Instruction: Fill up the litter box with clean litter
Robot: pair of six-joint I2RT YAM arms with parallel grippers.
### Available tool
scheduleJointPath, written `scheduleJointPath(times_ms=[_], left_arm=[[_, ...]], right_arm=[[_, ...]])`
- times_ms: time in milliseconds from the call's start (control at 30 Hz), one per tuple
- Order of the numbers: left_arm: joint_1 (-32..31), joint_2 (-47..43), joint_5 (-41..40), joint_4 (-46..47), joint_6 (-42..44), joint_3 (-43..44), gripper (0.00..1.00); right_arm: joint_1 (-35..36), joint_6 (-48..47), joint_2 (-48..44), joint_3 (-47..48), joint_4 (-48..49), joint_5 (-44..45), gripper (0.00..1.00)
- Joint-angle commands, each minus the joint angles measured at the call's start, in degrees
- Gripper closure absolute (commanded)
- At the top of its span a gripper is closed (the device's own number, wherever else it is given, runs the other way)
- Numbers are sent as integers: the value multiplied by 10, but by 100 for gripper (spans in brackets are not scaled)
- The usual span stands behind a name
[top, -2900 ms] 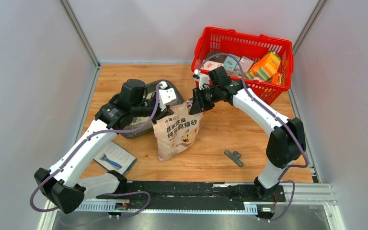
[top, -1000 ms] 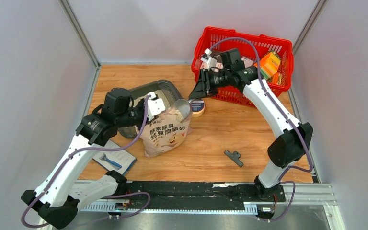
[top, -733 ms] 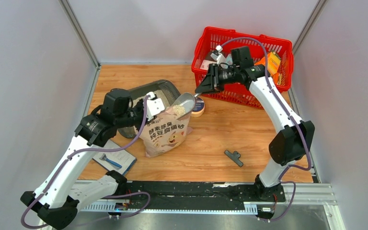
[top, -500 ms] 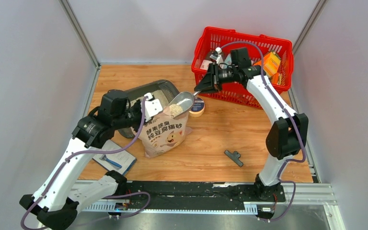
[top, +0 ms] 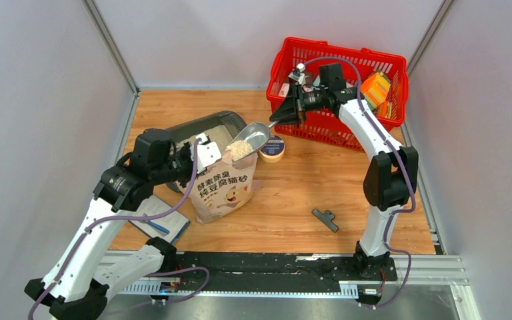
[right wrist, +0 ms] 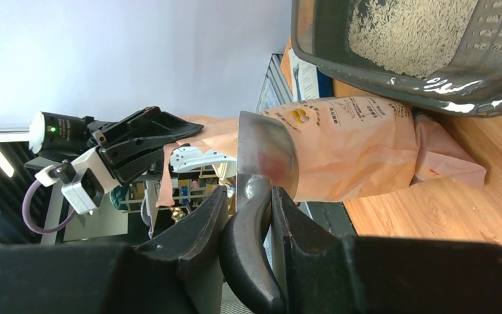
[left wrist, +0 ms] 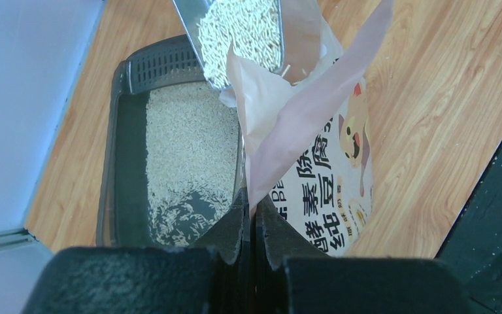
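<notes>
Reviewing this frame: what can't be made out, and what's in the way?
- Top external: near end of the litter box, behind the left arm and bag.
- Right wrist: the scoop load; only its underside shows.
- All views: how full the bag is, hidden by its own walls.
- Top external: red basket contents, too small, partly behind the right arm.

Right hand (top: 277,118) is lifting the scoop (top: 250,140) up out of the bag (top: 223,187), now heaped with litter (top: 239,149), and swinging it left toward the litter box (top: 197,129). Left hand (top: 208,155) is dragging the bag's top edge left and nearer. The bag is sliding that way, uncovering a round tin (top: 273,149) on the table (top: 327,173).
</notes>
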Motion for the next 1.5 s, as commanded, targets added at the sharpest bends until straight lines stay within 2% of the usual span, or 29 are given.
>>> scheduleJointPath(times_ms=[0,267,533,667,967,1200,1467], left_arm=[[8,-29,-5,96,17,34,100],[15,-32,-12,98,17,22,100],[19,-29,0,82,29,20,100],[19,-30,24,51,42,17,100],[19,-38,76,31,35,6,100],[19,-51,114,33,23,-8,100],[17,-73,137,43,6,-25,100]], right_arm=[[-14,16,6,52,15,-47,100],[-15,42,48,102,41,-53,100],[-1,71,158,266,74,-19,100],[32,94,216,323,130,2,100],[119,64,333,416,141,63,100],[168,23,353,421,133,120,100],[199,-26,337,410,128,254,100]])
